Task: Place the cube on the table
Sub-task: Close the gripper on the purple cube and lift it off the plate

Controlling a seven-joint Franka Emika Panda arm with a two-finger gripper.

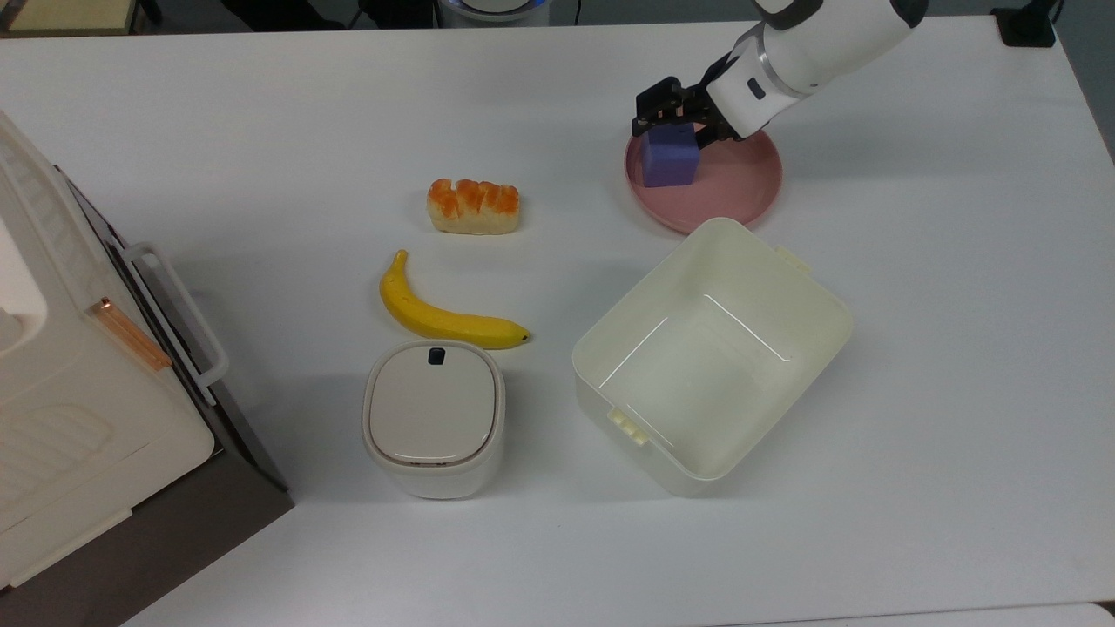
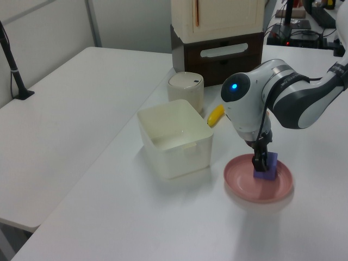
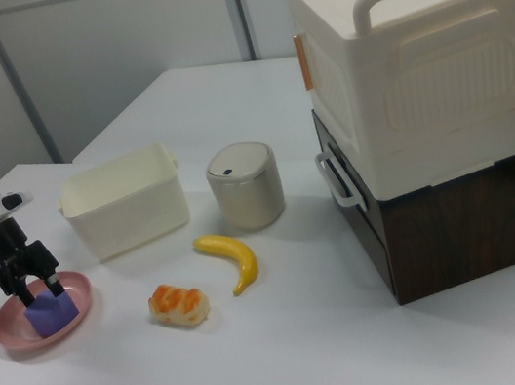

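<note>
The gripper (image 1: 675, 115) is down over the pink plate (image 1: 740, 187), its black fingers (image 3: 54, 279) straddling the purple cube (image 1: 669, 159) on two opposite sides; the right view shows one finger on each flank of the block, though whether they press on it cannot be told. The cube (image 3: 50, 311) rests on the plate (image 3: 10, 338), toward the top view's left part of the dish, directly between and below the jaws. In the left view the gripper (image 2: 260, 161) hangs from the white arm's wrist over the cube (image 2: 267, 167), with the plate (image 2: 244, 187) beneath. Away from the jaws, toward the top view's lower edge, sits an open cream bin (image 1: 819, 318), close to the plate's rim. Further toward the top view's left lie a bread roll (image 1: 473, 206), a banana (image 1: 444, 318) and a lidded white canister (image 1: 434, 418). No readable writing appears on any item.
</note>
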